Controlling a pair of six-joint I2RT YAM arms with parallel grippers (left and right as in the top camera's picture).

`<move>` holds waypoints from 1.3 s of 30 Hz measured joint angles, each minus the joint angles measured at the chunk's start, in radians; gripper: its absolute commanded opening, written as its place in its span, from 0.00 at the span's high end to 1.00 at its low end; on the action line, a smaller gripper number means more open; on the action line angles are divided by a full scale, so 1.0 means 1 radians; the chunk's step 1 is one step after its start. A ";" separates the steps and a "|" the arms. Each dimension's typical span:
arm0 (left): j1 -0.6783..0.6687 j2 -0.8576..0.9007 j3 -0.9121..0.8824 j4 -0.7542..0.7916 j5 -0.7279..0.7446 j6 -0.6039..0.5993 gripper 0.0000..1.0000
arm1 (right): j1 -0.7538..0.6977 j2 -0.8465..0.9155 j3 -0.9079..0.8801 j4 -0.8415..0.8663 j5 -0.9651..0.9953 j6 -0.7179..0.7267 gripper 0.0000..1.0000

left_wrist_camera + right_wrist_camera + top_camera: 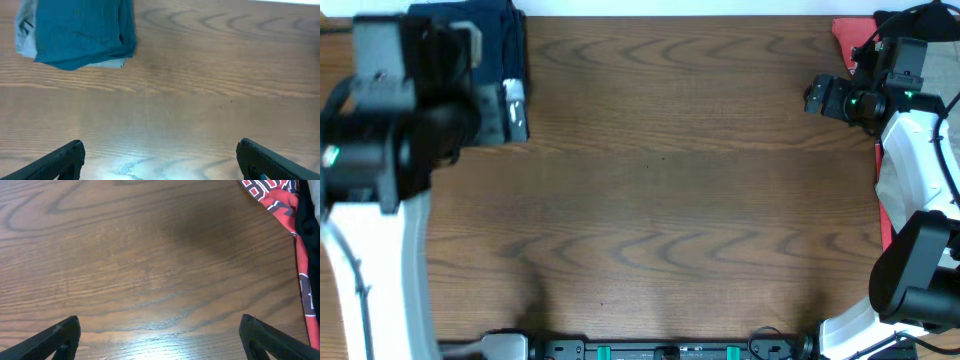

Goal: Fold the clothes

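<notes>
Folded navy shorts (502, 45) sit far-left on the tabletop (670, 200), long axis unclear. Lettering on the red garment (272, 197) is unreadable. The left end effector (160, 150) and right end effector (160, 325) are spread, empty.

Soft, even light from above fills all three views, and shadows are faint. A pale streak of glare lies on the wooden table (130, 167) low in both wrist views. The left wrist view is hazy, and the blue shorts (80, 35) look soft-edged. Overhead, the left arm (380, 130) looms close to the lens and is blurred.
</notes>
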 measured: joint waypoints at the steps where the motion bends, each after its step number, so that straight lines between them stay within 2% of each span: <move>1: 0.000 -0.027 -0.011 -0.005 0.005 0.000 0.02 | 0.000 0.000 0.000 0.000 0.000 0.000 0.01; 10: 0.000 -0.312 -0.267 -0.014 0.063 -0.016 0.02 | 0.000 0.000 0.000 0.000 0.000 0.000 0.01; 13: 0.000 -0.390 -0.351 -0.029 0.077 -0.070 0.02 | 0.000 0.000 0.000 0.000 0.000 0.000 0.01; 18: 0.000 -0.483 -0.439 -0.145 0.093 -0.163 0.02 | 0.000 0.000 0.000 0.000 0.000 0.000 0.01; 25: 0.000 -0.495 -0.449 -0.175 0.096 -0.209 0.02 | 0.000 0.000 0.000 0.000 0.000 0.000 0.01; 39: 0.000 -0.494 -0.480 -0.198 0.096 -0.212 0.02 | 0.000 0.000 0.000 0.000 0.000 0.000 0.01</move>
